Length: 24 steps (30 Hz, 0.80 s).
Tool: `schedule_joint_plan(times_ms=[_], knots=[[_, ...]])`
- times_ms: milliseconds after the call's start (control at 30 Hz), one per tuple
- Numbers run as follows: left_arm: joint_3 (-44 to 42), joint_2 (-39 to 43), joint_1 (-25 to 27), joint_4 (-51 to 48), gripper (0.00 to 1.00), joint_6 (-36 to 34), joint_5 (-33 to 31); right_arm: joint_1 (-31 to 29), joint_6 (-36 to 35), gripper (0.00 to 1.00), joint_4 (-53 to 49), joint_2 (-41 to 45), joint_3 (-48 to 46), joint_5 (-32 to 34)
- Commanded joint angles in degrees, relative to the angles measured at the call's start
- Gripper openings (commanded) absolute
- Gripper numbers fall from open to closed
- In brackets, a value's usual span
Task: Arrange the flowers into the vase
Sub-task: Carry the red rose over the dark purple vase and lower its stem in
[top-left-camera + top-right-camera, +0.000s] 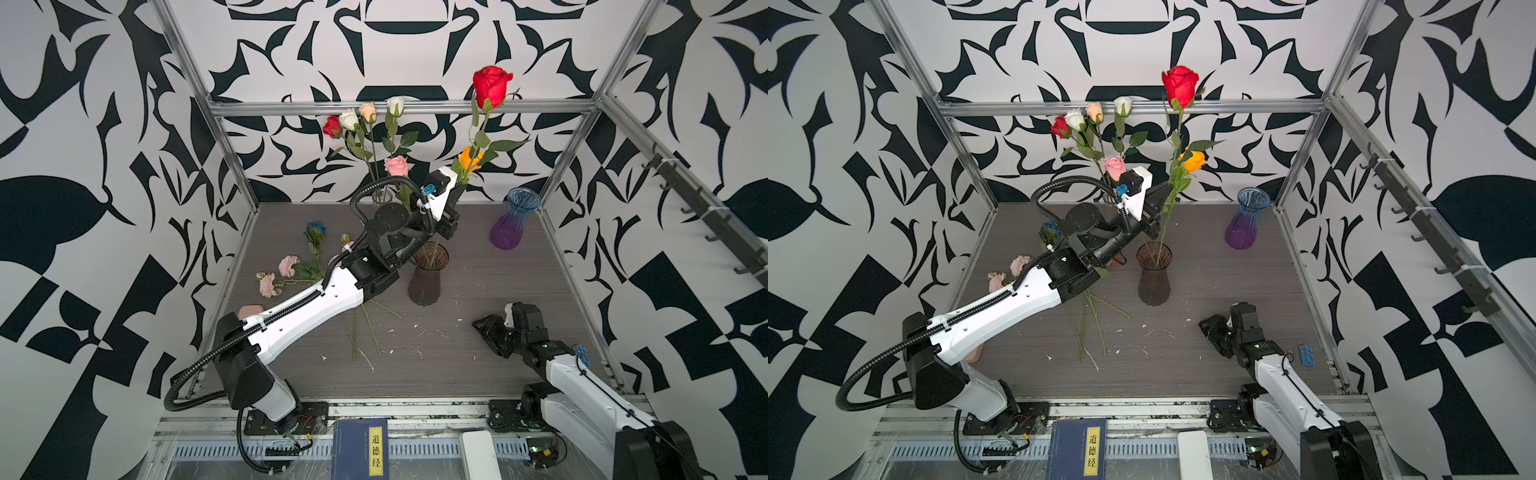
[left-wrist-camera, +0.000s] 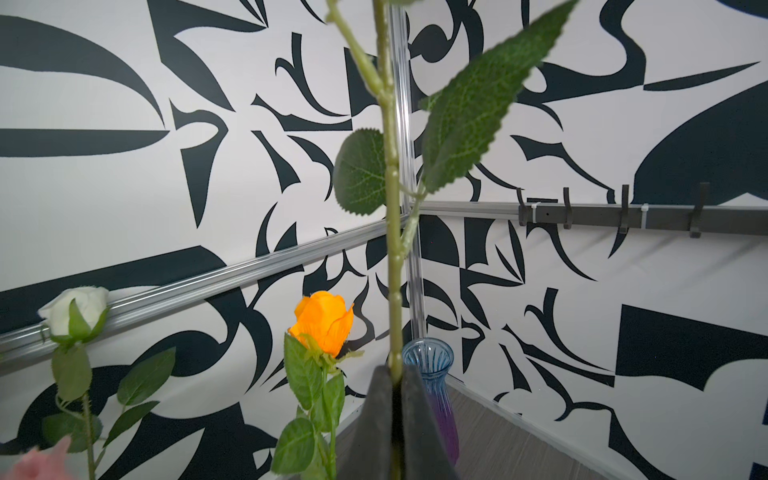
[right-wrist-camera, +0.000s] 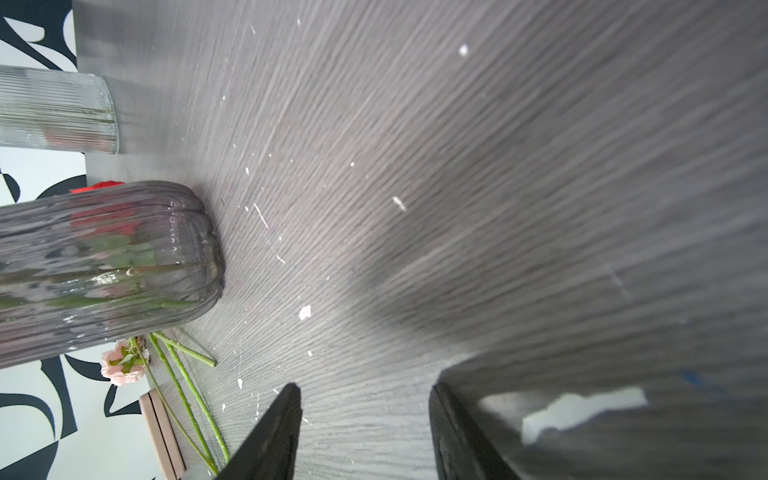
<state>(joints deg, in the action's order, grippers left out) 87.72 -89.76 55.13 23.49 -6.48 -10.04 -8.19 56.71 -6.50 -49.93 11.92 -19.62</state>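
My left gripper is shut on the green stem of a tall red rose. That stem runs down into the dark smoky vase at mid-table. An orange rose stands close beside the held stem. A clear vase at the back holds several roses. A blue rose and two frilly pink blooms lie on the table at the left, partly under my left arm. My right gripper is open and empty, low at the front right.
A blue-to-purple vase stands empty at the back right. Bare green stems lie in front of the smoky vase. A hook rail lines the right wall. A blue book lies at the front edge.
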Motion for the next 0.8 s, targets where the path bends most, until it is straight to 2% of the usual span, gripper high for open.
schedule_joint_plan(times_ms=[0, 767], knots=[[2.65, -0.42, 0.15, 2.37, 0.00, -0.29, 0.58, 0.34, -0.99, 0.54, 0.97, -0.52, 0.98, -0.49], [-11.46, 3.05, 0.15, 2.62, 0.00, 0.50, -6.43, 0.89, -0.81, 0.54, 1.23, 0.02, 0.47, -0.86]])
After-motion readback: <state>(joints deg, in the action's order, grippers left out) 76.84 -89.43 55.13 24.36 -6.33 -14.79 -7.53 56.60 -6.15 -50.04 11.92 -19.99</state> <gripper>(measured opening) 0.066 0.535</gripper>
